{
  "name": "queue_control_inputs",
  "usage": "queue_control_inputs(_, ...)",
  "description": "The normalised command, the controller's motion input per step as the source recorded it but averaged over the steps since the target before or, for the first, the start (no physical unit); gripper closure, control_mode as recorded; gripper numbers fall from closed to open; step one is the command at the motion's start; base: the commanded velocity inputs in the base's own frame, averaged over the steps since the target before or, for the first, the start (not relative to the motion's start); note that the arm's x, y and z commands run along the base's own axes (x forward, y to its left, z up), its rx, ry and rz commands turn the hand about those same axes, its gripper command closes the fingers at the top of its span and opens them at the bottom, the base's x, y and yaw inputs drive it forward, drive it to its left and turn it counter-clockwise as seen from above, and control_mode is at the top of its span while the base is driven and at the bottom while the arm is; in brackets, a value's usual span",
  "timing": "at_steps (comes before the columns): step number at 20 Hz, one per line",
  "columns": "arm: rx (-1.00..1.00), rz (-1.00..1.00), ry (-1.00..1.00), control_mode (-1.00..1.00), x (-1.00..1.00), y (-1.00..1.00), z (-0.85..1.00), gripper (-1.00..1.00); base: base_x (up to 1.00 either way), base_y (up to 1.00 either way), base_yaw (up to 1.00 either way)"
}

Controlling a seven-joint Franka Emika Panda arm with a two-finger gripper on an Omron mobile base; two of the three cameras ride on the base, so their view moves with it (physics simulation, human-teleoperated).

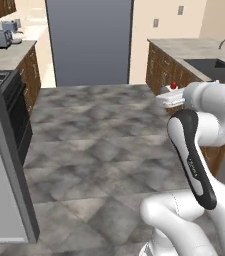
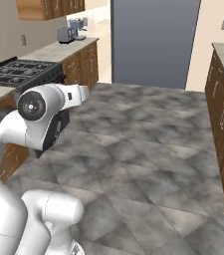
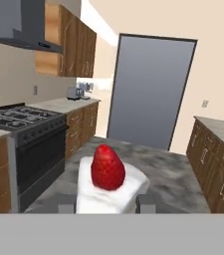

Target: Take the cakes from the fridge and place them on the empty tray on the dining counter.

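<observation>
White cake slice (image 3: 111, 187) soft, fragile; your end effector (image 3: 106, 204) grasps its sides low; keep squeeze light, level.

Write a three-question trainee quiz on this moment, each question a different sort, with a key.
1. True or false: the end effector is closed on the white cake slice.
2. Multiple choice: what tops the slice? A) a red strawberry B) a candle C) a nut
3. Fill in: in the hand view, the black stove sits on the ___ side.

Key: 1 true; 2 A; 3 left
</observation>
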Motion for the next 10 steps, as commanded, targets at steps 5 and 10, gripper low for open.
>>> queue_control_inputs(5, 0.00, 0.00, 0.00, 1.00, 0.00, 0.00, 0.00, 1.00, -0.02, -0.28, -0.40)
queue_control_inputs(10, 0.00, 0.00, 0.00, 1.00, 0.00, 0.00, 0.00, 1.00, -0.14, -0.41, -0.37)
